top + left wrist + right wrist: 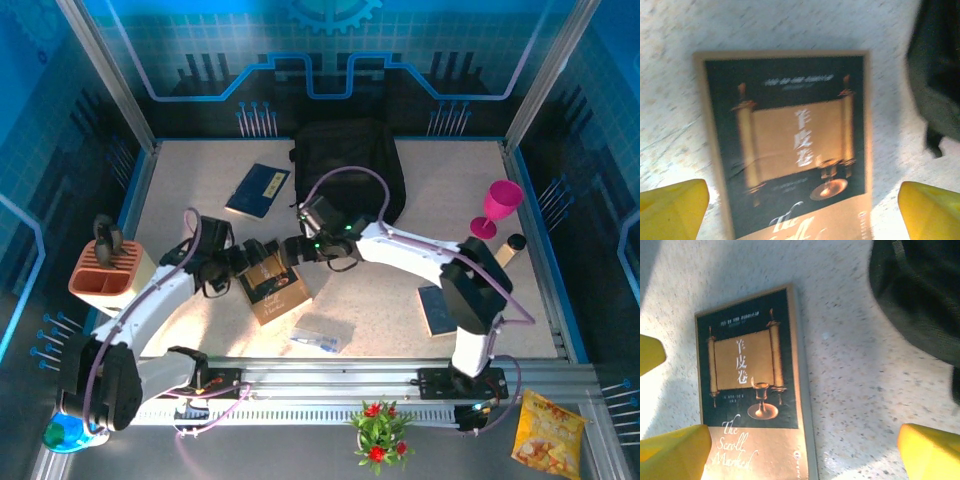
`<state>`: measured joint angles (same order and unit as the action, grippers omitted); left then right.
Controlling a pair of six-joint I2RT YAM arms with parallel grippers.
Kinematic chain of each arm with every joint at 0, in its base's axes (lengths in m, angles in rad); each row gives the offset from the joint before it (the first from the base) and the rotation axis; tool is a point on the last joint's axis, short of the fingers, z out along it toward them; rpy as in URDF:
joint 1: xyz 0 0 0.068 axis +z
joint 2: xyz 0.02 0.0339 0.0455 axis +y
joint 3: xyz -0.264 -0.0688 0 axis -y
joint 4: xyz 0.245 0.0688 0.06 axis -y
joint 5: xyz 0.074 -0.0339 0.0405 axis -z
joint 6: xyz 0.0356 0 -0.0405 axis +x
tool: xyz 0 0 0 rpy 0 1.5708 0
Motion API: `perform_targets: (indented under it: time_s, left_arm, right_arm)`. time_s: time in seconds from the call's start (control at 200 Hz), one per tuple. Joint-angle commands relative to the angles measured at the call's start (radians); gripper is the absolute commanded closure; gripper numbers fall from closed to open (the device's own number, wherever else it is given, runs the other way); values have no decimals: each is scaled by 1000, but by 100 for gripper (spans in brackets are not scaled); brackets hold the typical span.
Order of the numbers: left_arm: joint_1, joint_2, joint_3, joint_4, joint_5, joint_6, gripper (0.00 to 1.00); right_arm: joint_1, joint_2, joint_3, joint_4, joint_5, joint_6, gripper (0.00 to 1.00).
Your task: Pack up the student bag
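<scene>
The student bag (350,170) is a large black backpack lying at the back middle of the table; its edge shows in the left wrist view (940,70) and the right wrist view (920,295). A brown and dark book with a scroll on its cover (275,292) lies flat on the table in front of the bag. My left gripper (255,255) hovers over that book (790,140), open, with its yellow fingertips (670,207) wide on either side. My right gripper (300,245) is open just beside it, over the book's right edge (752,390) and bare table.
A dark-blue book (258,190) lies left of the bag, another (437,310) by the right arm. A pink goblet (500,205) and a tube (510,250) stand at right. An orange holder (105,270) sits at left. A clear packet (320,335) lies near the front.
</scene>
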<state>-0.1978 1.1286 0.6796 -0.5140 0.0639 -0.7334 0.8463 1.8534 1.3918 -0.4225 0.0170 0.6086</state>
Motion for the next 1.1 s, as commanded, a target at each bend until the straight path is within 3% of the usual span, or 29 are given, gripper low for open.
perform_targets:
  time_s: [0.0,0.3,0.55,0.825,1.096]
  left_arm:
    - [17,-34,-52,-78,-51,5,1]
    - [41,0,-93,-30,4,-36,2]
    - [44,42,-112,46,105,-82,21]
    - [44,63,-181,139,165,-169,37]
    - [43,123,-161,182,200,-191,38]
  right_arm:
    - [25,78,92,-65,-8,-50,9]
    - [25,272,278,-204,10,-27,31]
    - [3,363,345,-227,-41,-20,53]
    - [-18,406,349,-222,-86,5,61]
    - [-26,421,333,-218,-113,31,62]
